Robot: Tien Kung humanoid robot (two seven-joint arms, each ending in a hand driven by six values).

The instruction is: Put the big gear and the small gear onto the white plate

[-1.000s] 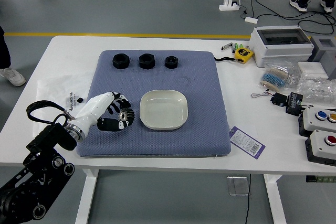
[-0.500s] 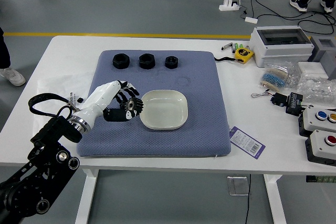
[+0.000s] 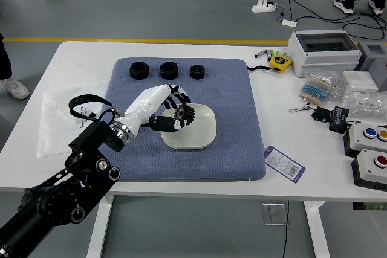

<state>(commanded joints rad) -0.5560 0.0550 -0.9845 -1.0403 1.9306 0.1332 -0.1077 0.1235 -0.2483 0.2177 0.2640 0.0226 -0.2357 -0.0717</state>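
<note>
My left hand (image 3: 175, 112) reaches in from the left, its dark fingers curled around a dark toothed gear (image 3: 184, 113). Hand and gear are over the left and upper middle part of the white plate (image 3: 196, 139), hiding that part of it. Whether the gear touches the plate cannot be told. Only one gear shows; which size it is I cannot tell. The right hand is out of view.
Three black nuts (image 3: 169, 70) line the back of the blue mat (image 3: 236, 161). A plastic bag (image 3: 57, 125) lies left, a label (image 3: 285, 164) right of the mat, a tape measure (image 3: 280, 62) behind. Boxes and button units (image 3: 370, 170) stand far right.
My left hand has moved right with the gear, from the mat left of the plate to over the plate. The bag at the left is more exposed.
</note>
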